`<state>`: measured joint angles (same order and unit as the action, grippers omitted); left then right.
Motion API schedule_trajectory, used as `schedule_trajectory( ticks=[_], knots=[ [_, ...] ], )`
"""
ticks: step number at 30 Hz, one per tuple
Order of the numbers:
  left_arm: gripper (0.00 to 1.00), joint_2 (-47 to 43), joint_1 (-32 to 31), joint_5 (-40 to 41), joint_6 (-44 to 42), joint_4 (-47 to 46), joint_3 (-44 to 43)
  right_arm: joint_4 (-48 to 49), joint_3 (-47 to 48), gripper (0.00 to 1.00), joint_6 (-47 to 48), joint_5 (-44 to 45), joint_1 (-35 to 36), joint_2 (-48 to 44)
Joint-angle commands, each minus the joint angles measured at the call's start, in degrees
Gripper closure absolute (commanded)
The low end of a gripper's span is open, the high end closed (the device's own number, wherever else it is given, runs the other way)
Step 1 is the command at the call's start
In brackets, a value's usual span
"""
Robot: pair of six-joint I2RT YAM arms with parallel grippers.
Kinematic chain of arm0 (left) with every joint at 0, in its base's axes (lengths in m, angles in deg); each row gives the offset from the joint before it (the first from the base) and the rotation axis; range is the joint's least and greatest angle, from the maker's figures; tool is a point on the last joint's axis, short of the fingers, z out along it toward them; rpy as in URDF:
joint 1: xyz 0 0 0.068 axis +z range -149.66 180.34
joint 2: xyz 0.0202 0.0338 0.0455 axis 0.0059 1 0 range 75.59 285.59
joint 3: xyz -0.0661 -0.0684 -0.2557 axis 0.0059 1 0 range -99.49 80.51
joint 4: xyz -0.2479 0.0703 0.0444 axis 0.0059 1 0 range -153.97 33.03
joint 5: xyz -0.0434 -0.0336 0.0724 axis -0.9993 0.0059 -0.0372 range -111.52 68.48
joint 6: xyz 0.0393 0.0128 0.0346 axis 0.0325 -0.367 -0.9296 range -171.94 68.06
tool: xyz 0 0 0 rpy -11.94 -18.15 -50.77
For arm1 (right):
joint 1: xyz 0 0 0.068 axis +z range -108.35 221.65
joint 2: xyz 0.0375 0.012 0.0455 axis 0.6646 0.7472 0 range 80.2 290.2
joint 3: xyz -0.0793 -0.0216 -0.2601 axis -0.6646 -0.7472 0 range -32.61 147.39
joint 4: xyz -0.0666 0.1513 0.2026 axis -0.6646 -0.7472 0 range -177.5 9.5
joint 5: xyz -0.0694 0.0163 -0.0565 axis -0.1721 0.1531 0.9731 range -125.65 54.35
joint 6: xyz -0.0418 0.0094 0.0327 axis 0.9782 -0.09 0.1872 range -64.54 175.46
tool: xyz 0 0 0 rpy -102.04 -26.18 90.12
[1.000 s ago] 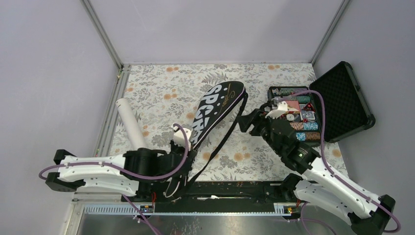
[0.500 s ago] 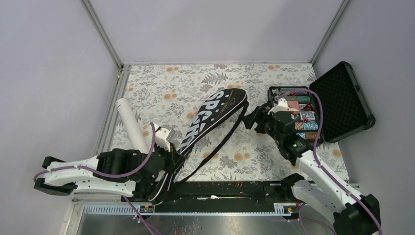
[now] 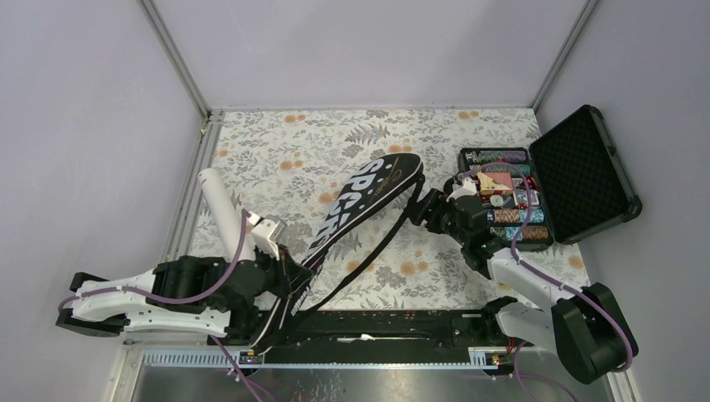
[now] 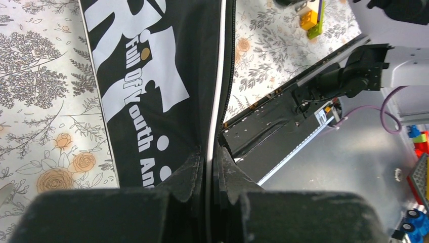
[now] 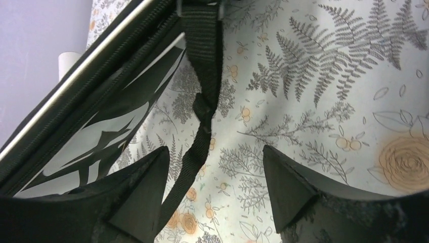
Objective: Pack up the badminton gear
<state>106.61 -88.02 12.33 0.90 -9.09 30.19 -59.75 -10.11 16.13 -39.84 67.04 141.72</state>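
The long black "SPORT" racket bag (image 3: 356, 197) slants diagonally over the floral table, its narrow end held up toward the arm bases. My left gripper (image 3: 287, 266) is shut on the white-piped edge of the bag (image 4: 152, 76), with the piping running straight between its fingers (image 4: 189, 167). My right gripper (image 3: 425, 209) stands open just right of the bag's wide end. In the right wrist view the bag's black strap (image 5: 202, 101) hangs between the open fingers, close to the left fingertip (image 5: 152, 172), not pinched. A white cardboard tube (image 3: 222, 209) lies at the left.
A black hard case (image 3: 586, 172) stands open at the right, its tray of coloured poker chips (image 3: 502, 197) right behind my right gripper. The strap (image 3: 377, 247) trails over the table to the black base rail (image 3: 393, 322). An aluminium frame rail (image 3: 186, 209) borders the left side.
My left gripper has pulled left and toward the near edge with the bag's edge in it, swinging the bag flatter. My right arm has folded in, its gripper staying by the strap.
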Motion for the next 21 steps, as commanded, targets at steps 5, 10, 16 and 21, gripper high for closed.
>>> schedule_trajectory(
  ticks=[5, 10, 16, 21],
  knots=[
    [1.0, -6.02, -0.32, 0.63, 2.5, -4.6, 0.15, 18.15, 1.29, 0.29, -3.92, -10.88, -1.74, 8.19],
    [1.0, -6.47, -0.32, 1.45, 2.6, -4.59, 0.33, 30.58, 1.93, 0.37, -9.95, -19.51, -1.74, 15.35],
    [1.0, -5.21, -0.32, 2.63, 3.43, -2.14, 0.18, 36.96, 0.84, 0.72, -19.93, -22.03, -1.67, 11.2],
    [1.0, -5.07, -0.32, 2.47, 4.24, -1.55, 1.28, 28.24, 5.59, 0.73, -23.11, -20.89, -1.66, 1.01]
  ],
)
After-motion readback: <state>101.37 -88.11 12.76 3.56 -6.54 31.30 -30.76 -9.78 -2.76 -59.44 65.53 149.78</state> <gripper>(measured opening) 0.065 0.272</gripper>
